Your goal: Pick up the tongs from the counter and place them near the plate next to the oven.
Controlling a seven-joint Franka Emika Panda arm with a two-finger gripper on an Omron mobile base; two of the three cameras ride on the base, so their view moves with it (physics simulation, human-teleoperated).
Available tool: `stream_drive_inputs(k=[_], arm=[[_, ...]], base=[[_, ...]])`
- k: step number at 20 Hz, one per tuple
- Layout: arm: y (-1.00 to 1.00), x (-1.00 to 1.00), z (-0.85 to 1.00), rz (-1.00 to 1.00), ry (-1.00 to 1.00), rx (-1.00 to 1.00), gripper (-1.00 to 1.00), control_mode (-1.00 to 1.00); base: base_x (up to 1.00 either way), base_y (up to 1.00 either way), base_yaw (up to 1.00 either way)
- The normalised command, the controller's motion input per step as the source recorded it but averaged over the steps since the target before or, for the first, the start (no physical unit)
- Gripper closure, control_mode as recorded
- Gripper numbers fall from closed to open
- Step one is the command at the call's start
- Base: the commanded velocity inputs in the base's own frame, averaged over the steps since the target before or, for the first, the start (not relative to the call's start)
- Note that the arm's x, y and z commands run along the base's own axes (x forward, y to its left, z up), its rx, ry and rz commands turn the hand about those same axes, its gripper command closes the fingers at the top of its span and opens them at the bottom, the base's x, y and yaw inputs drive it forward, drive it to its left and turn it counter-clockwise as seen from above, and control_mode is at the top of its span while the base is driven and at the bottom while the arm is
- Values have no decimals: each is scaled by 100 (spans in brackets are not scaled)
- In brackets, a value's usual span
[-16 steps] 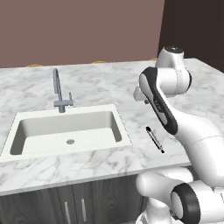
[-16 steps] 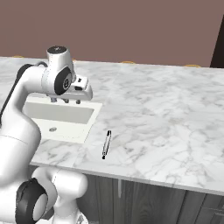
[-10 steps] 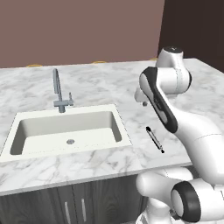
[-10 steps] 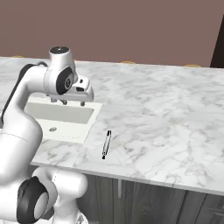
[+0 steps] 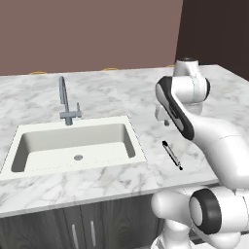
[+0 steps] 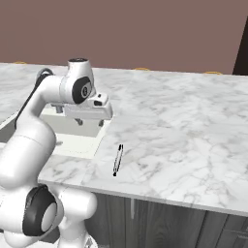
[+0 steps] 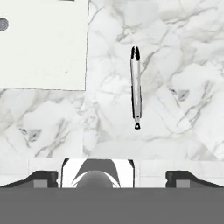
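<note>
One pair of tongs [image 5: 171, 154] lies untouched on the marble counter [image 6: 184, 121], just right of the sink [image 5: 73, 146]. Above it hovers the gripper [image 6: 89, 121], fingers spread wide and empty. Grasping, carrying and placing all remain undone.

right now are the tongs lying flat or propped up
Lying flat: the tongs rest full length on the counter, right of the sink.

A glossy white arm [image 5: 214, 138] of rounded segments with dark grey joint rings, on a bulbous white base with a round black cap.
</note>
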Motion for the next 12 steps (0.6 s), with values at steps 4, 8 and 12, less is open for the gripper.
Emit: stream_drive_inputs(k=[4,8,12], arm=[[-46,0,-58,-1,9,0,-100,-100],[-21,1,-49,0,1,0,-100,-100],[-14,11,-51,0,-5,0,-100,-100]], base=[[0,0,0],[0,0,0],[0,0,0]])
